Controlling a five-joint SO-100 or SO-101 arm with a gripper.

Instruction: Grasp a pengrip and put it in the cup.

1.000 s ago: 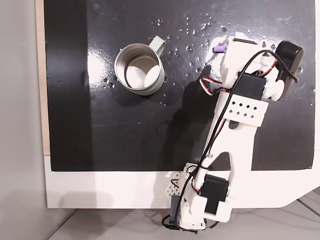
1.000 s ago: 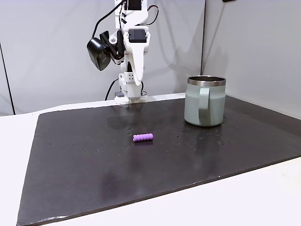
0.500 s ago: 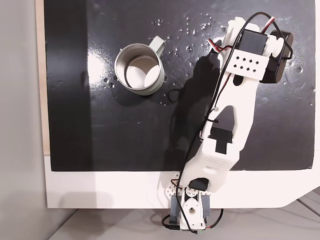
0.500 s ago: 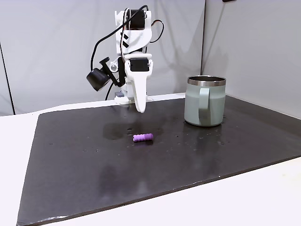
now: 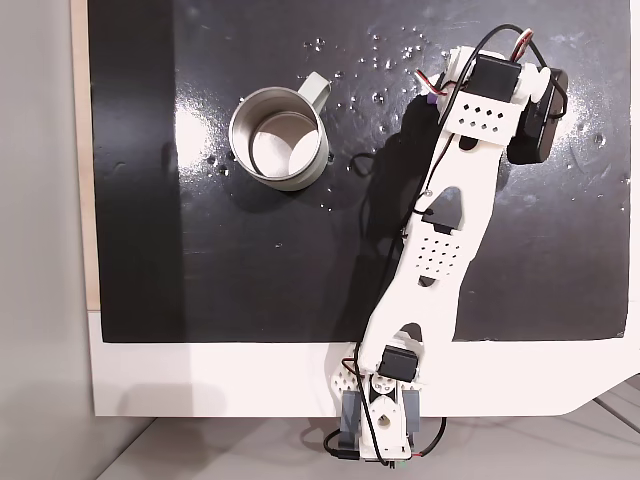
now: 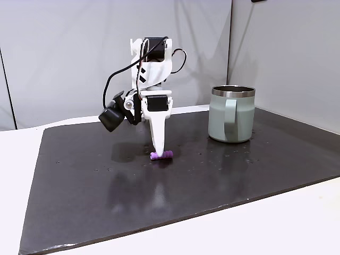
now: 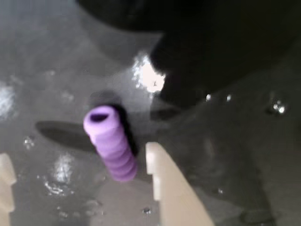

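Hand low over the dark mat, fingers spread apart and gripping nothing; pengrip lies between them in the wrist view, nearer the right-hand finger, with a tip of the other finger at the left edge. In a fixed view from the side, the hand has one white finger pointing straight down with its tip at the pengrip, which lies flat on the mat. From above, only a sliver of purple shows beside the arm's wrist.

Judgement on the step: closing comes next. The tube is off-centre in the gap, so a small shift toward the right-hand finger side would centre it before closing. It looks soft and ribbed, so it should take a gentle squeeze across its width; closing too fast on a round thing may roll or squirt it out. Fingertips should reach mat level, or the grip will catch only the top.

Cup stands upright, well apart from the hand, handle toward the arm side in the overhead fixed view. Its pale inside looks empty. From the side, the cup has its handle facing the camera.
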